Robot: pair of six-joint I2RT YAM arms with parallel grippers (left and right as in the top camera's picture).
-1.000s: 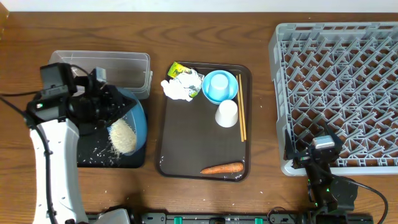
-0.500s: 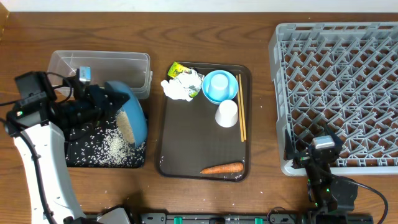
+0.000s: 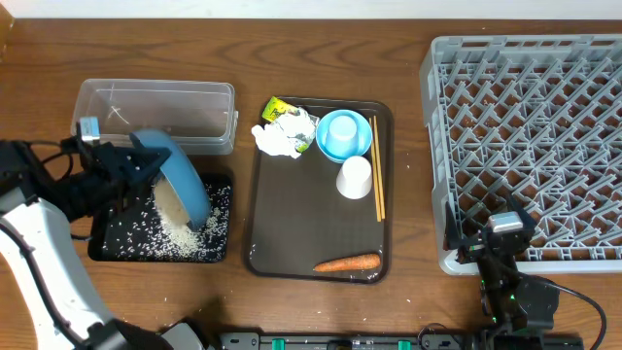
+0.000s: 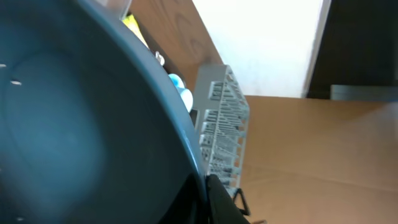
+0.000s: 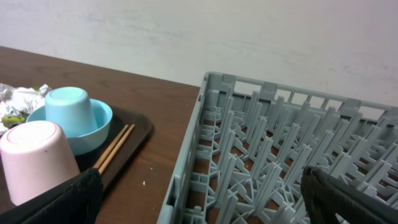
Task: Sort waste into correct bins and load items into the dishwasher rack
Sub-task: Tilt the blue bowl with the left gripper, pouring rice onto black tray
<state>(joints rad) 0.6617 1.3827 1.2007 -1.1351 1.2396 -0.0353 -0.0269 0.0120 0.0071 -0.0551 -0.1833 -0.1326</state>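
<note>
Clamping the large round blue dish (image 3: 180, 180), the left gripper (image 3: 144, 163) is shifting leftward over the shallow black rectangular tray (image 3: 97, 249); the dish is tilting steeply, hollow facing the tray's left end, long axis diagonal across it.

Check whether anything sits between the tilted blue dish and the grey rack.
Yes: the brown serving tray lies between the blue dish and the rack, carrying a white cup, chopsticks and a carrot piece. Lifted over them, the path looks clear.
</note>
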